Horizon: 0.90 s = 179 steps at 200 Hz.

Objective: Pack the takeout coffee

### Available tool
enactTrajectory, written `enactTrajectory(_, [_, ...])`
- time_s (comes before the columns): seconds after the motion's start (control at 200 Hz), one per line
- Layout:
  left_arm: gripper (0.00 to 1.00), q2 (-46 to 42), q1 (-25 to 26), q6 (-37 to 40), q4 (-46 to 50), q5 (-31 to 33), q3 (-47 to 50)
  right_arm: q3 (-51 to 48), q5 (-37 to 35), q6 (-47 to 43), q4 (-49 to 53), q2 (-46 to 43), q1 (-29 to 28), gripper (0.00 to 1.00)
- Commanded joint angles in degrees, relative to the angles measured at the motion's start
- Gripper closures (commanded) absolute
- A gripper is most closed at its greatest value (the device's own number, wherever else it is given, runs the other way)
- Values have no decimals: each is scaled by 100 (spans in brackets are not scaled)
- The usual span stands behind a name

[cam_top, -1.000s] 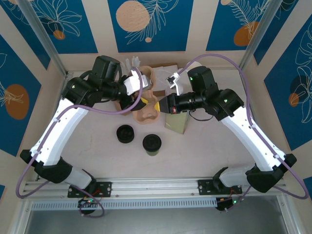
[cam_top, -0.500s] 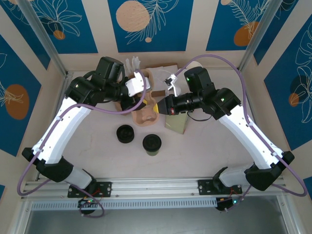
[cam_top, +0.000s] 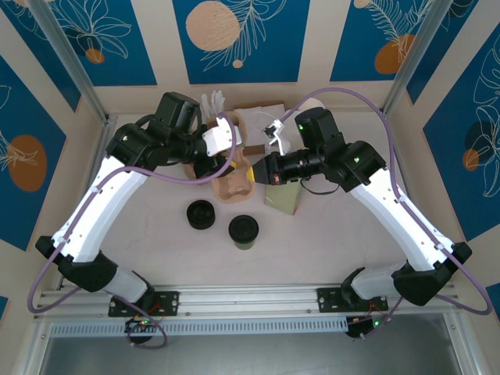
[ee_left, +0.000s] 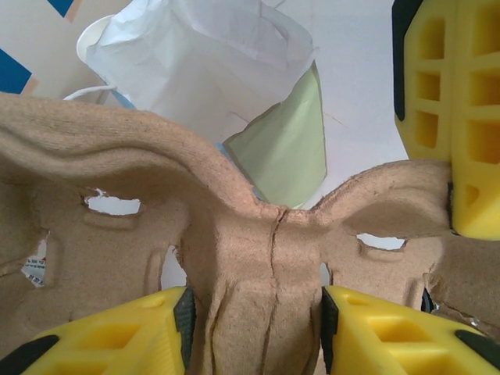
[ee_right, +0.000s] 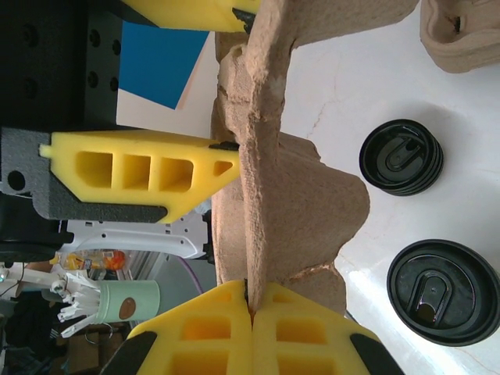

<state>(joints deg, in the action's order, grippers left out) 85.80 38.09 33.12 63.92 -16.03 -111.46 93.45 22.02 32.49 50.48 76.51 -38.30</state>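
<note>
Right wrist view: my right jaws pinch the brown moulded-pulp cup carrier (ee_right: pixel 305 195), left jaws stand open around its ridge; I fear opposed pulling tears it.

open table (cam_top: pixel 328 250) around takeout coffee (cam_top: pixel 243 230), loose lid (cam_top: pixel 201 214) just beside, pulp carrier (cam_top: pixel 232 183) and paper bag (cam_top: pixel 283 200) crowding behind

Backdrop: beige walls (cam_top: pixel 316 39) with blue panels (cam_top: pixel 234 55), white leaf line-art and orange/peach discs. Aluminium posts (cam_top: pixel 69 62) in both back corners. Pale, faintly veined tabletop (cam_top: pixel 328 242). Slotted aluminium rail (cam_top: pixel 250 295) along the near edge. Even, diffuse lighting.
</note>
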Motion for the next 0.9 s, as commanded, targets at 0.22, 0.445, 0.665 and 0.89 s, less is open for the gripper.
enactTrajectory(0.22, [54,77,112,115,20,-104,98,81,-40,-102,119,-139,-39,100])
enactTrajectory(0.445, [53,90,140,111,-37,-243,140,15,-49,-66,82,-208,-22,100])
enactTrajectory(0.665, [55,104,177,116,-82,-260,210,-38,-31,-48,61,-260,-2,100])
enactTrajectory(0.89, [61,62,179,108,-132,-238,204,-69,-39,-40,93,-295,32,100])
